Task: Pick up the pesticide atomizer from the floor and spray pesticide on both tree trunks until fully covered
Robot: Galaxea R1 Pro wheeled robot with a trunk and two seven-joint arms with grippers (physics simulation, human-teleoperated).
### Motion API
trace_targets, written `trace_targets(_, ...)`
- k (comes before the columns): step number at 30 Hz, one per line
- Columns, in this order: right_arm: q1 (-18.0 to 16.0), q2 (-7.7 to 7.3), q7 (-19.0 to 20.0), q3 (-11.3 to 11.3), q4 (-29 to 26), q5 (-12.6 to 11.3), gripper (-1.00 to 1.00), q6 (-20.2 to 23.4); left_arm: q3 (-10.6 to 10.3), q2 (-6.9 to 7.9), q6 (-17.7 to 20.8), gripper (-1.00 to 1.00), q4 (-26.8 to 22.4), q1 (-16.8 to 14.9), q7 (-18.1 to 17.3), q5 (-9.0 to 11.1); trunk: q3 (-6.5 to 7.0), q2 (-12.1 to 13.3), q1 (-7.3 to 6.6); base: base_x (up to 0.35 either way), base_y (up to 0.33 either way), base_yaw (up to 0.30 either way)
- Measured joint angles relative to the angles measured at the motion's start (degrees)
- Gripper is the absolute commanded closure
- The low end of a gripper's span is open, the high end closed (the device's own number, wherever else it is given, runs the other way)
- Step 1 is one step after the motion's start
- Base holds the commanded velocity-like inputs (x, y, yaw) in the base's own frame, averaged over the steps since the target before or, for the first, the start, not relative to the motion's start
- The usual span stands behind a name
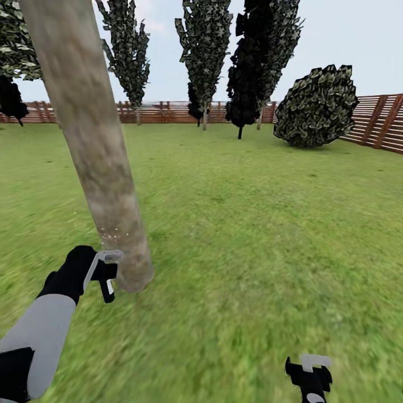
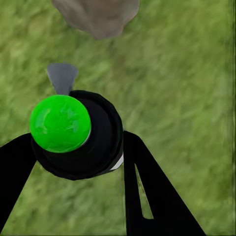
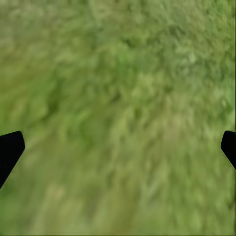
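Spraying step in hand — left claw (image 1: 103,274) clamped on the stubby black pesticide atomizer with green cap (image 2: 73,132), at lower left of the head view.

Its grey nozzle points at the base of the thick, pale grey-brown mottled tree trunk (image 1: 98,151), just beside it; pale droplets speckle the bark there. Right claw (image 1: 310,375), lower right, spread wide over green lawn (image 1: 252,224), empty. Next, likely: sweep the spray higher — upper trunk looks uncovered.

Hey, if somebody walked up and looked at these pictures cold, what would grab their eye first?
Probably the thick, pale, leaning tree trunk rising from the lawn at the left of the head view, with white specks low on it. Next, the left gripper beside its base, shut on the pesticide atomizer, whose bright green cap fronts the left wrist view.
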Motion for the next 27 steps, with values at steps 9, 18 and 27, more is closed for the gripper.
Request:
trace_targets(9, 0.0, -0.22, 0.0, 0.01, 0.0, 0.0, -1.0, 0.0, 0.43, 1.71, -0.68, 1.0, 1.76, 2.67, 0.19, -0.84, 0.0, 0.0, 0.0, 0.204, -0.225, 0.001)
trace_targets(18, 0.0, -0.06, 0.0, 0.0, 0.0, 0.0, -1.0, 0.0, 0.5, 1.18, -0.78, 1.0, 1.72, 3.22, 0.28, -0.61, 0.0, 0.0, 0.0, 0.085, -0.248, 0.198)
trace_targets(27, 0.0, -0.06, 0.0, 0.0, 0.0, -0.02, -1.0, 0.0, 0.29, -0.51, -1.75, 1.0, 3.24, 6.06, 0.82, 0.19, 0.0, 0.0, 0.0, -0.008, -0.031, 0.102)
